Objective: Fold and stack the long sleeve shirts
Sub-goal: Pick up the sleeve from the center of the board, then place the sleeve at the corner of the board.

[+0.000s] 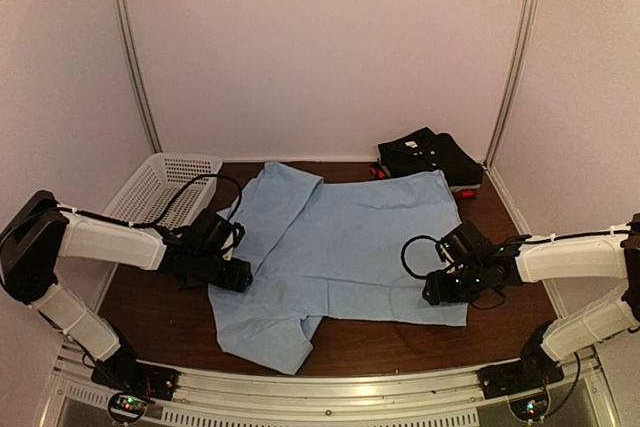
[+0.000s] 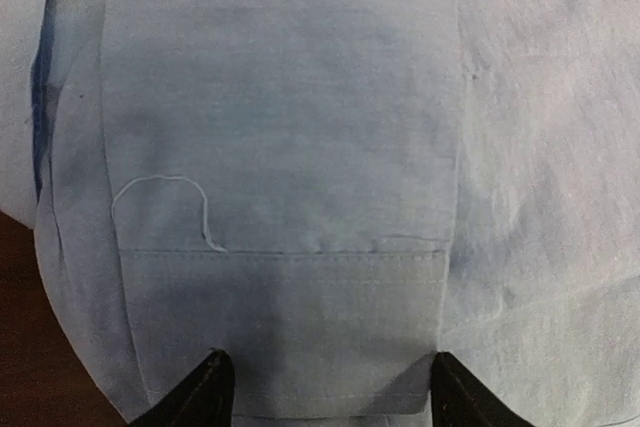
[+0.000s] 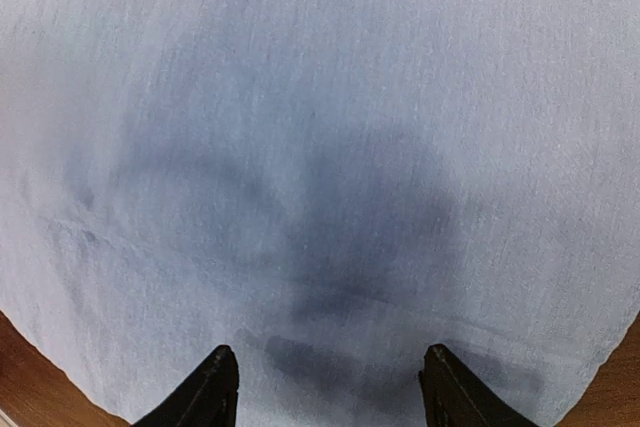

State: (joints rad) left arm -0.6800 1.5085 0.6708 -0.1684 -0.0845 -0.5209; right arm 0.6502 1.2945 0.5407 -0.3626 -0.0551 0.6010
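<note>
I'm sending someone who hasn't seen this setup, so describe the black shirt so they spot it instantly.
Start at the brown table and go to its far right corner, beyond the spread light blue shirt. The black shirt lies there, folded and dark, unlike its flat pale neighbour.

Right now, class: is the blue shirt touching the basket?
Apart. The top view shows a strip of bare table between the basket and the blue shirt.

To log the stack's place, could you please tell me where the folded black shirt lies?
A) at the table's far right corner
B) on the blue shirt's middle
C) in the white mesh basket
A: the folded black shirt lies at the far right corner, behind the spread light blue shirt.
</note>
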